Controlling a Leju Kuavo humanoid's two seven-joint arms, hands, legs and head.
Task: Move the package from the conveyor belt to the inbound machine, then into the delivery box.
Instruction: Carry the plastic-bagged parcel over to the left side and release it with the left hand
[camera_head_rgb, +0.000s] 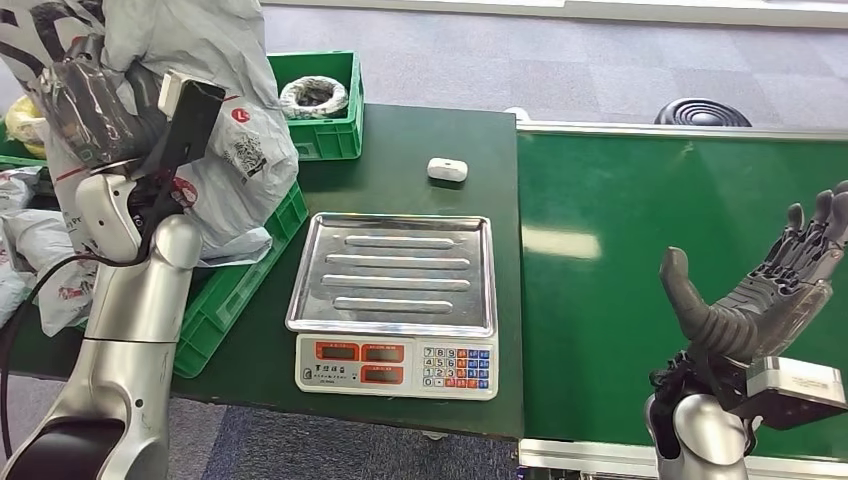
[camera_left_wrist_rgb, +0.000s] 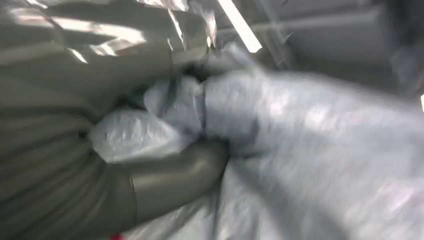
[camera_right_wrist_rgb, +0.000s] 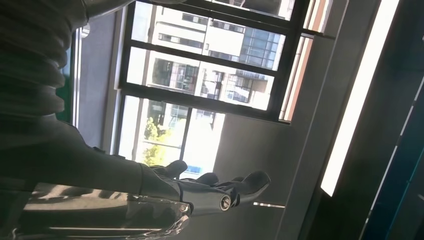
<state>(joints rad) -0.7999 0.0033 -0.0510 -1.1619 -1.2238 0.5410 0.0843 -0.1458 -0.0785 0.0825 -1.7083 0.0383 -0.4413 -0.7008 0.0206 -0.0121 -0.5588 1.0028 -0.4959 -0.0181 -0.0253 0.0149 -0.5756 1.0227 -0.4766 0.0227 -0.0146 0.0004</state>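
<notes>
Green conveyor belt (camera_head_rgb: 620, 200), right hand (camera_head_rgb: 765, 290) spread empty; left hand (camera_head_rgb: 95, 110) clutching package (camera_head_rgb: 215, 90).

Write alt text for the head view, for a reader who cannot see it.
The robot's left hand holds a grey plastic package up over a green crate at the left. A scale with a bare steel tray sits on the dark table, and the right hand hovers open, palm up, over the green conveyor belt.

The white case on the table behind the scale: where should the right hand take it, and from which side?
Across the narrow middle of the white case, coming from above: it lies flat, low and rounded, apart from the scale, with bare table around it.
</notes>
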